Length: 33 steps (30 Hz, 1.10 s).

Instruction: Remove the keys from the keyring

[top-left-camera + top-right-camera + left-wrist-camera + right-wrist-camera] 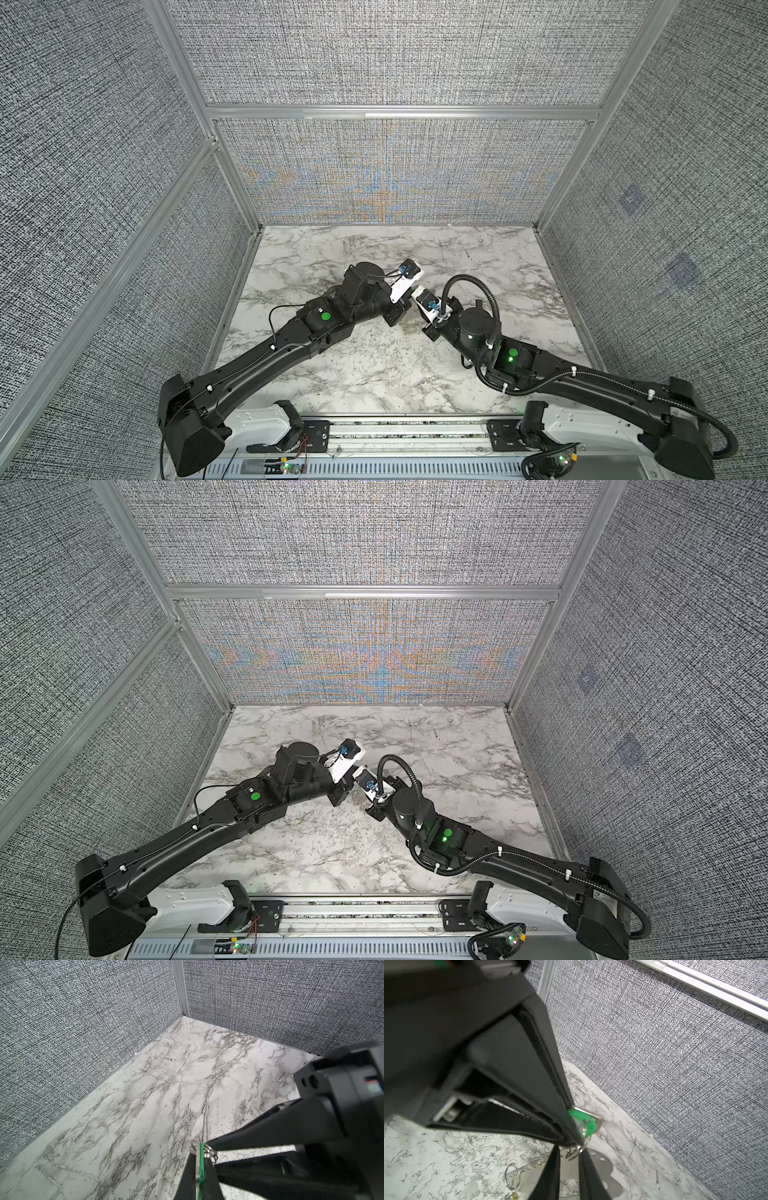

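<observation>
My left gripper (200, 1153) is shut on the green-tagged key (201, 1165), held edge-on between its dark fingers. In the right wrist view the same key (588, 1124) sticks out past the left fingertips (574, 1124). A small wire ring (209, 1152) runs through its hole. My right gripper (571, 1150) has its tips slightly apart around that ring. The flat grey keyring (604, 1167) lies below on the marble. The yellow-tagged key (515, 1195) hangs on another wire ring (511, 1169) at the keyring's edge. In both top views the wrists hide all of this.
The two arms meet over the middle of the marble table (374, 374), left wrist (365, 286) against right wrist (469, 328). Grey fabric walls with aluminium posts (180, 987) close the table on three sides.
</observation>
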{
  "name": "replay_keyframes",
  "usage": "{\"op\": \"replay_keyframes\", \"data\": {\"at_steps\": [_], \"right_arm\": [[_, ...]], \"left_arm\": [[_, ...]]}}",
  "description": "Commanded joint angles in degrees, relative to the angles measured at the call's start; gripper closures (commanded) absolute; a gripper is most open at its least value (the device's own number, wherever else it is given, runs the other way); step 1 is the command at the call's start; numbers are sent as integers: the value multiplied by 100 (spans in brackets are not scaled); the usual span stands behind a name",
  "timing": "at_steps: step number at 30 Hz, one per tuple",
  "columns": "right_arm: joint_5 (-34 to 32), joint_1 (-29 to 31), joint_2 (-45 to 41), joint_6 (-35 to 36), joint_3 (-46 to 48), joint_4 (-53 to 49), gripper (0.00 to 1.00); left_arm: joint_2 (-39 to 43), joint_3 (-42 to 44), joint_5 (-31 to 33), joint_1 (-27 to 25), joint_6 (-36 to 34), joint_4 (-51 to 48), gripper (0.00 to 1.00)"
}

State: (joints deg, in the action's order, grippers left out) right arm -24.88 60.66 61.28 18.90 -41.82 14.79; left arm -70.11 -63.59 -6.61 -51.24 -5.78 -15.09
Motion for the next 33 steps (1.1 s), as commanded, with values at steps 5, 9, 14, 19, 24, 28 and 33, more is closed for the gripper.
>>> {"op": "replay_keyframes", "data": {"at_steps": [5, 9, 14, 19, 24, 28, 33], "right_arm": [[-321, 73, -27, 226, 41, 291, 87], [-502, 86, -65, 244, 77, 332, 90], [-553, 96, -76, 259, 89, 355, 93], [-465, 104, -121, 324, 188, 462, 100], [-355, 126, -246, 446, 397, 718, 100], [-265, 130, -334, 562, 543, 920, 100], [-27, 129, -440, 637, 776, 1357, 100]], "left_arm": [[-14, -83, -71, -9, -7, -63, 100], [-25, -92, -86, -11, -2, -99, 100], [-19, -88, -69, -12, -2, -120, 100], [-20, -92, -42, -9, -17, -164, 100], [5, -101, 72, -8, -38, -257, 100], [16, -75, 172, -8, 19, -310, 100], [17, 20, 145, 0, 124, -254, 100]]}}
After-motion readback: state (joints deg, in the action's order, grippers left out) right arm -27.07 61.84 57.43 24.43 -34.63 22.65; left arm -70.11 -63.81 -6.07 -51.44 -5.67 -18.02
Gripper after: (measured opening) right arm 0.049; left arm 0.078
